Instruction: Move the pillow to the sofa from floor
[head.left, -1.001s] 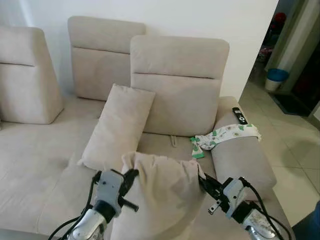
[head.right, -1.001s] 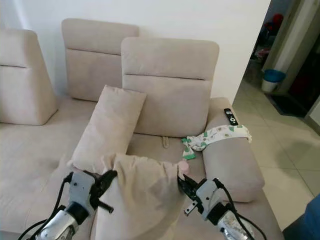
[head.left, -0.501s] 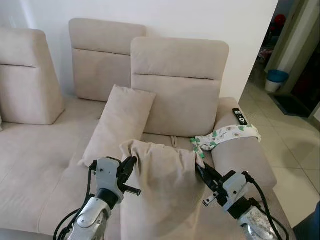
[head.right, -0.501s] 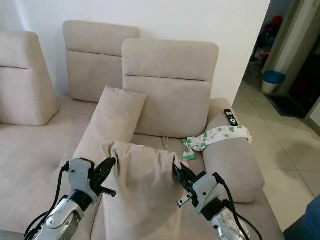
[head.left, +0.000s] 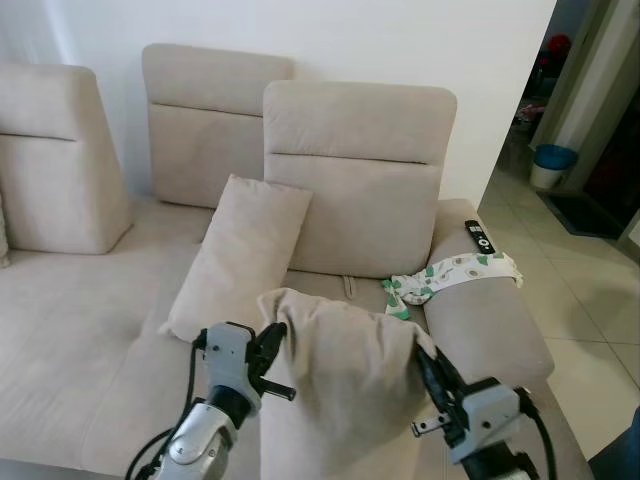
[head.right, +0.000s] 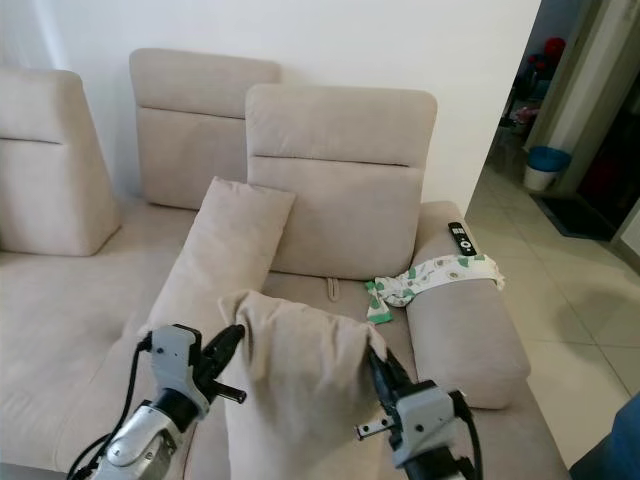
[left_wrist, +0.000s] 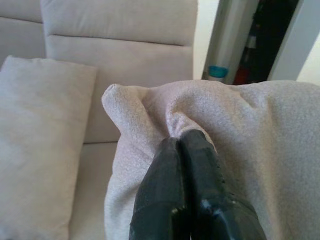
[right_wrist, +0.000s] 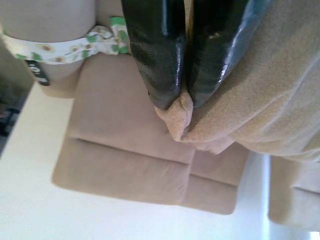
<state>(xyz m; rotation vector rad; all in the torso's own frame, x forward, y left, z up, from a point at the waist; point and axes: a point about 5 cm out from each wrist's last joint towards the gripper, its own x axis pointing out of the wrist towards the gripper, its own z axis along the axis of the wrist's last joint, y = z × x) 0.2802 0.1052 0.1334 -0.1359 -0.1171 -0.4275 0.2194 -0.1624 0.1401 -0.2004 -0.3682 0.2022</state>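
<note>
The beige pillow hangs in the air over the sofa seat's front edge, pinched at both upper corners — the left gripper is clenched on the corner at 9 o'clock, the right gripper clamped on the corner at 3 o'clock. At 11 o'clock a second cushion leans on the backrest. At 2 o'clock a patterned cloth drapes the armrest, a remote beyond it. Open seat stretches towards 9 o'clock.
</note>
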